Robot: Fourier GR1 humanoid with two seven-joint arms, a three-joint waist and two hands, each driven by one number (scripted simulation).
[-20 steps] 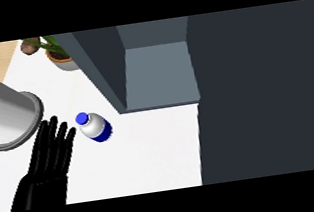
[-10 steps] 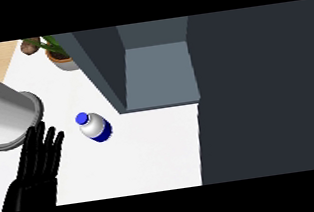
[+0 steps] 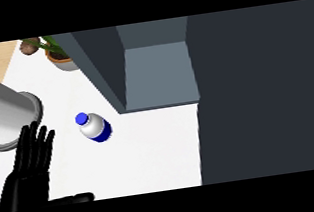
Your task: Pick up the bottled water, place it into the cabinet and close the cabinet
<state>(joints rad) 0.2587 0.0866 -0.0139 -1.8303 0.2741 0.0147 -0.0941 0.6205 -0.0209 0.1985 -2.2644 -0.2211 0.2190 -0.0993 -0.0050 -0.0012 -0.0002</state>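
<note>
Since the earlier frames, the black left hand [image 3: 31, 168] has slid left, fingers [image 3: 37, 142] straight and slightly spread. Just right of their tips, untouched, stands the small clear blue-capped water bottle [image 3: 94, 127] on the white counter [image 3: 144, 150]; beyond it is the open grey cabinet [image 3: 157, 75].

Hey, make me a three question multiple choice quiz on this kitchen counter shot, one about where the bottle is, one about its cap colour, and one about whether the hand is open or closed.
1. Where is the bottle?
A. Inside the cabinet
B. On the counter, in front of the cabinet
C. In the hand

2. What colour is the bottle's cap?
A. Red
B. Green
C. Blue

3. How is the hand at lower left?
A. Open, fingers straight, holding nothing
B. Curled round the bottle
C. Pressing on the plant

Answers:
1 B: the bottle stands on the white counter, outside the cabinet.
2 C: the cap is blue, above a blue label.
3 A: the hand has straight fingers, apart from the bottle and far from the plant.
</note>
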